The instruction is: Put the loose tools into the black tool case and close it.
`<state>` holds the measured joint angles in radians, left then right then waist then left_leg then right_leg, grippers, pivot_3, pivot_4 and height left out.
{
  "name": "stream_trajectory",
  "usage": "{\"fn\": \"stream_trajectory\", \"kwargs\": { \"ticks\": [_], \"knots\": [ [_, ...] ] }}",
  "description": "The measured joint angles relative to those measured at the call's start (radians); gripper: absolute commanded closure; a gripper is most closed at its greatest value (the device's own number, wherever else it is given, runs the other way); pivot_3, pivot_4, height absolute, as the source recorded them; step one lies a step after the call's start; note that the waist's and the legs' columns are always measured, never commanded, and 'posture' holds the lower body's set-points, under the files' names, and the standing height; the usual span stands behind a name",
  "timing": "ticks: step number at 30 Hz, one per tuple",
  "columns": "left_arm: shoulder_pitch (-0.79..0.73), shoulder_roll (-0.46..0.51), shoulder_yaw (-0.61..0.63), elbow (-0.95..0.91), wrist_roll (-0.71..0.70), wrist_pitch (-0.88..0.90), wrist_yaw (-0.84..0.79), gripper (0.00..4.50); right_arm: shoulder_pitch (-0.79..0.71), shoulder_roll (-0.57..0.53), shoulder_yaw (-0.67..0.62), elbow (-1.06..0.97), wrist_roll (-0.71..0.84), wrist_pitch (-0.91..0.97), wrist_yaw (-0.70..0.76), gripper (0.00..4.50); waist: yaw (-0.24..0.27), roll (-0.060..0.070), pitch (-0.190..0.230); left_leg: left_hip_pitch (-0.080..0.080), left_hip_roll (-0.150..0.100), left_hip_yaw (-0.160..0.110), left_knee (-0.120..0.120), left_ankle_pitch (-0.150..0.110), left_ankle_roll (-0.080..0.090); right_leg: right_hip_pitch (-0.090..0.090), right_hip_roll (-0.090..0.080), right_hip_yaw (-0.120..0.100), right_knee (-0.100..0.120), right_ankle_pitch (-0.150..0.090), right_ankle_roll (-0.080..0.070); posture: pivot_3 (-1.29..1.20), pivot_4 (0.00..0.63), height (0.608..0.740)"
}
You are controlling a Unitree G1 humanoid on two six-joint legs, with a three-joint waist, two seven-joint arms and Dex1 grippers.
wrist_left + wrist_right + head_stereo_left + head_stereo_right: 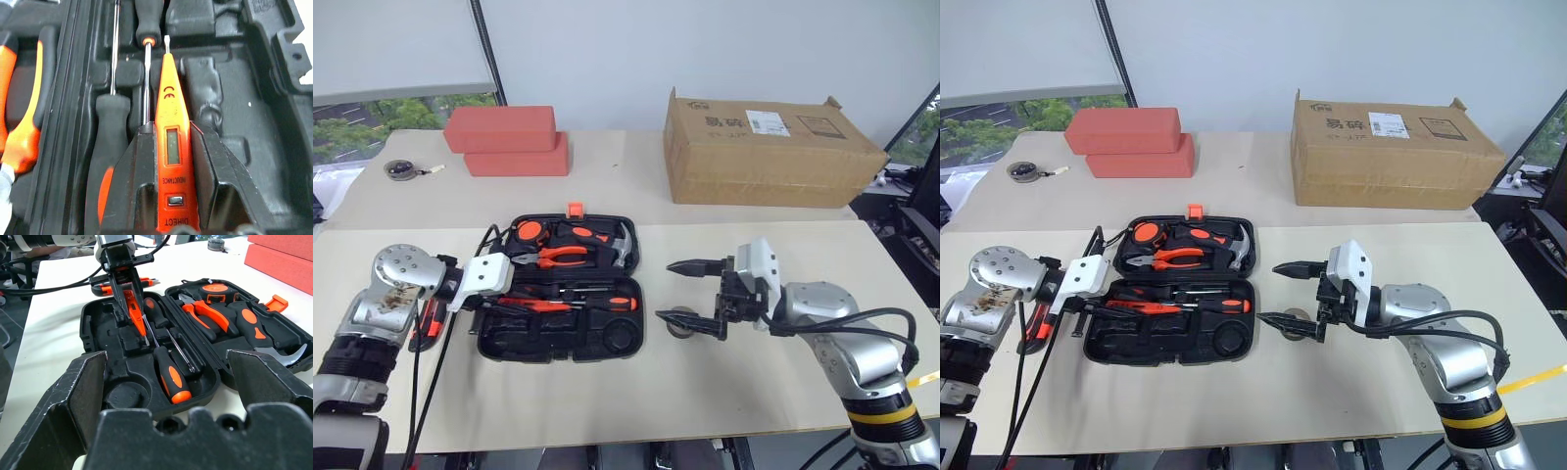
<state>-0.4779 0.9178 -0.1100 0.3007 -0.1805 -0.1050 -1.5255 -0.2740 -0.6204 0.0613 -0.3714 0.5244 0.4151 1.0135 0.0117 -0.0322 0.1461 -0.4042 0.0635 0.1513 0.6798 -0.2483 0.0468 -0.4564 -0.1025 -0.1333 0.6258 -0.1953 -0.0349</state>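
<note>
Left gripper (pixel 128 293) clamped on the orange tester pen (pixel 172 147), tip angled down over the open black tool case (pixel 499 345) — front half, beside two screwdrivers (pixel 168 369) already seated. Right gripper (pixel 695 294) spread wide, empty, near the tape roll (pixel 677 323) on the table. Next, I'd say: seat pen in its slot, let go.
</note>
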Motion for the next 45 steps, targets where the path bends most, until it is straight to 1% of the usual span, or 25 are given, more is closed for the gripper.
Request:
{"fn": "stream_trajectory", "kwargs": {
  "ticks": [6,20,21,22,28,29,30,32,34,38,40,41,43,45],
  "knots": [
    [0.02,0.029,0.009,0.0,-0.004,0.0,-0.02,4.01,-0.017,0.001,0.005,0.001,-0.001,0.0,0.008,0.0,0.0,0.0,0.0,0.0,0.0,0.0,0.0,0.0,0.0,0.0,0.0,0.0,0.001,0.0,0.0,0.0,0.15,0.712],
    [0.021,0.029,0.009,0.0,0.011,0.0,-0.014,4.01,-0.023,0.002,0.012,0.002,-0.001,0.0,0.018,0.0,0.0,0.0,0.0,0.001,0.0,0.0,0.001,0.0,0.0,0.0,0.0,0.001,0.002,0.0,0.0,0.0,0.15,0.712],
    [0.021,0.029,0.009,0.0,0.013,0.001,-0.015,3.0,-0.023,0.002,0.013,0.002,-0.001,0.0,0.018,0.0,0.0,0.0,0.0,0.001,0.0,0.0,0.001,0.0,0.0,0.0,0.0,0.001,0.002,0.0,0.0,0.0,0.15,0.712],
    [0.021,0.029,0.009,0.0,0.015,0.001,-0.015,2.9,-0.023,0.002,0.014,0.002,-0.001,0.0,0.019,0.0,0.0,0.0,0.0,0.001,0.0,0.0,0.001,0.0,0.0,0.0,0.0,0.001,0.002,0.0,0.0,0.0,0.15,0.712],
    [0.026,0.03,0.007,0.018,0.022,0.0,-0.011,0.63,-0.024,0.004,0.028,0.005,-0.001,0.0,0.026,0.0,0.0,0.0,0.0,0.001,0.0,0.001,0.001,0.0,0.0,0.0,0.001,0.001,0.002,0.0,0.0,0.0,0.15,0.712],
    [0.026,0.03,0.009,0.019,0.022,-0.003,-0.004,0.28,-0.024,0.004,0.03,0.008,-0.001,-0.001,0.027,0.0,0.0,0.0,0.0,0.001,0.0,0.001,0.001,0.0,0.0,0.0,0.001,0.001,0.002,0.0,0.0,0.0,0.15,0.712],
    [0.026,0.03,0.012,0.019,0.021,-0.006,0.001,0.05,-0.024,0.004,0.032,0.011,-0.001,-0.001,0.028,0.0,0.0,0.0,0.0,0.001,0.0,0.001,0.001,0.0,0.0,0.0,0.001,0.001,0.002,0.0,0.0,0.0,0.15,0.712],
    [0.034,0.03,0.029,0.008,0.001,0.001,0.005,0.05,-0.026,0.004,0.035,0.012,-0.001,-0.001,0.029,0.0,0.001,0.0,0.0,0.001,0.0,0.001,0.001,0.0,0.0,0.0,0.0,0.001,0.002,0.0,0.0,0.0,0.15,0.712],
    [0.041,0.03,0.072,-0.024,-0.05,0.041,0.009,0.05,-0.027,0.004,0.036,0.012,-0.001,-0.001,0.03,0.0,0.001,0.0,0.0,0.001,0.0,0.0,0.002,0.0,0.0,0.0,0.001,0.001,0.003,0.0,0.0,0.0,0.15,0.712],
    [0.059,0.041,0.174,-0.142,-0.199,0.186,0.01,0.05,-0.029,0.006,0.04,0.013,-0.003,-0.004,0.03,0.0,-0.001,0.0,0.0,0.001,0.0,0.0,0.002,0.0,0.0,0.001,0.001,0.002,0.003,0.0,0.0,0.0,0.15,0.712],
    [0.073,0.046,0.211,-0.17,-0.229,0.224,0.025,0.56,-0.029,0.006,0.041,0.015,-0.004,-0.007,0.03,0.0,0.0,0.0,-0.001,0.002,0.0,0.001,0.002,0.0,0.0,0.001,0.001,0.003,0.003,0.0,0.0,0.0,0.15,0.712],
    [0.085,0.046,0.221,-0.177,-0.232,0.232,0.039,0.7,-0.029,0.006,0.041,0.016,-0.005,-0.01,0.03,0.0,-0.001,0.0,-0.001,0.003,0.0,0.001,0.002,0.0,0.0,0.001,0.001,0.003,0.003,0.0,0.0,0.0,0.15,0.712],
    [0.119,0.043,0.235,-0.184,-0.232,0.247,0.074,1.47,-0.029,0.007,0.042,0.017,-0.011,-0.013,0.03,0.0,-0.002,0.0,-0.001,0.004,0.001,0.001,0.002,0.0,0.0,0.001,0.002,0.004,0.003,0.0,0.0,0.0,0.15,0.712],
    [0.171,0.018,0.252,-0.213,-0.23,0.26,0.138,2.24,-0.029,0.01,0.042,0.018,-0.012,-0.015,0.029,0.0,-0.002,0.0,-0.001,0.004,0.001,0.002,0.002,0.0,0.0,0.001,0.002,0.005,0.004,0.0,0.0,0.0,0.15,0.712]
  ]
}}
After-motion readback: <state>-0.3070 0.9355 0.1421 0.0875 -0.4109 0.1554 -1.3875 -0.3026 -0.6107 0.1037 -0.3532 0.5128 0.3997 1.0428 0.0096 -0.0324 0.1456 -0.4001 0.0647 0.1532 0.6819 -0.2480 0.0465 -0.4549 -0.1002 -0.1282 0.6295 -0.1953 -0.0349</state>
